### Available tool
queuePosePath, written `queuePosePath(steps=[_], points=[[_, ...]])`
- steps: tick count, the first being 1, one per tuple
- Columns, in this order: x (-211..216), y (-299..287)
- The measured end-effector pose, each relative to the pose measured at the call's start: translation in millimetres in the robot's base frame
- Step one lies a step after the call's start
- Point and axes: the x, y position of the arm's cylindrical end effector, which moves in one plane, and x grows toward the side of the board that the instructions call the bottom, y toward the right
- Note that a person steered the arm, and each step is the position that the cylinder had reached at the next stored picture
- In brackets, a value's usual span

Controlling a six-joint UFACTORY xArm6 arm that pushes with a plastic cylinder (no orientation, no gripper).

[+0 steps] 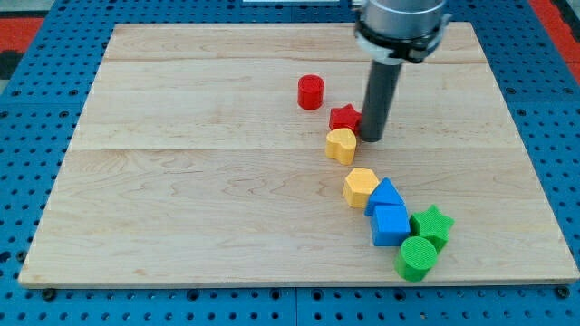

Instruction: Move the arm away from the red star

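Note:
The red star (343, 118) lies on the wooden board (181, 181), right of centre. My tip (371, 138) stands just to the star's right, touching or nearly touching it. A yellow heart-shaped block (342, 145) sits directly below the star, to the lower left of my tip. A red cylinder (311, 92) stands up and to the left of the star.
A yellow hexagon (361, 187), a blue triangular block (384, 195), a blue cube (391, 225), a green star (432, 225) and a green cylinder (417, 259) cluster at the lower right. A blue pegboard (27, 181) surrounds the board.

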Motion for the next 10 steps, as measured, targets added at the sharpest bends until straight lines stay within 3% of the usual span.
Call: queuePosePath(steps=[2, 3, 4, 5, 6, 9, 10], points=[[-56.0, -53.2], [-55.4, -35.9], [-53.4, 26.2], [-12.9, 68.6], [7.3, 70.3], [6.9, 73.6], [6.9, 106.9]])
